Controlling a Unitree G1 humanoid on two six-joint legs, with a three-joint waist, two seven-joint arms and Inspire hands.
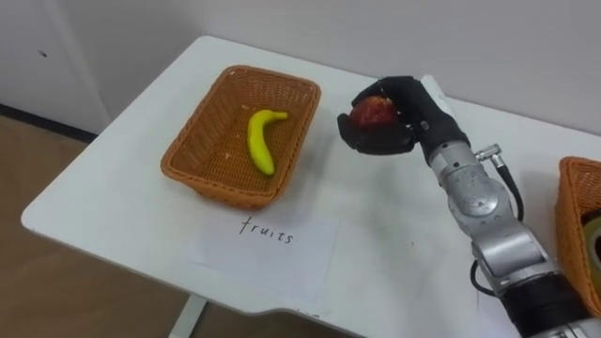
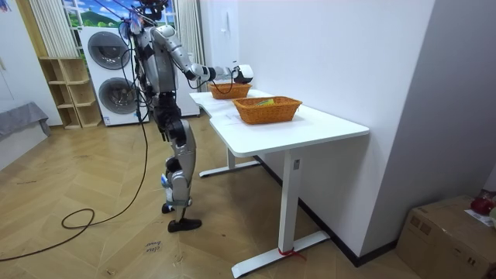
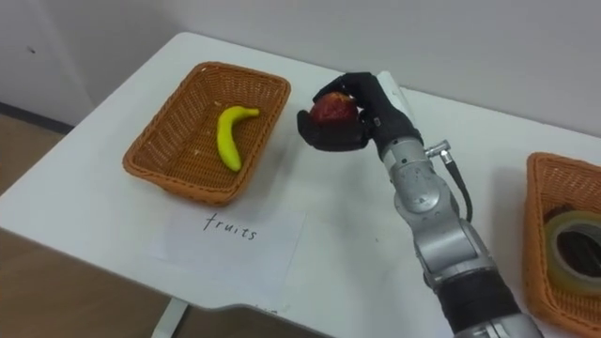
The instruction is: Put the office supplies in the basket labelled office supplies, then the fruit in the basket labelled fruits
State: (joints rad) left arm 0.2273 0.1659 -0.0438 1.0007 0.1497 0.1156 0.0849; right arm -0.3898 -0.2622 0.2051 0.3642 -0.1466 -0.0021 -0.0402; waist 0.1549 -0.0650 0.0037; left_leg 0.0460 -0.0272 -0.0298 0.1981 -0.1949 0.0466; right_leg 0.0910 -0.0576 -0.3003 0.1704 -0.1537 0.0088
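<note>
Gripping a red apple (image 1: 374, 112), my right hand (image 1: 416, 120) has its dark fingers curled round the fruit from behind and below, so the apple's top and front still show. I hold it over the white counter (image 1: 122, 202), just beside the right rim of the wicker basket (image 1: 192, 143) and not yet over it. A yellow banana (image 1: 260, 141) lies alone on that basket's floor, stem end toward the far wall. On the counter in front of the basket lies a sheet of paper (image 1: 272, 249) with handwriting on it. Far to my right stands a second wicker basket (image 3: 540, 235) holding a roll of tape (image 3: 575, 246). The room view shows me standing upright at the counter's long edge.
</note>
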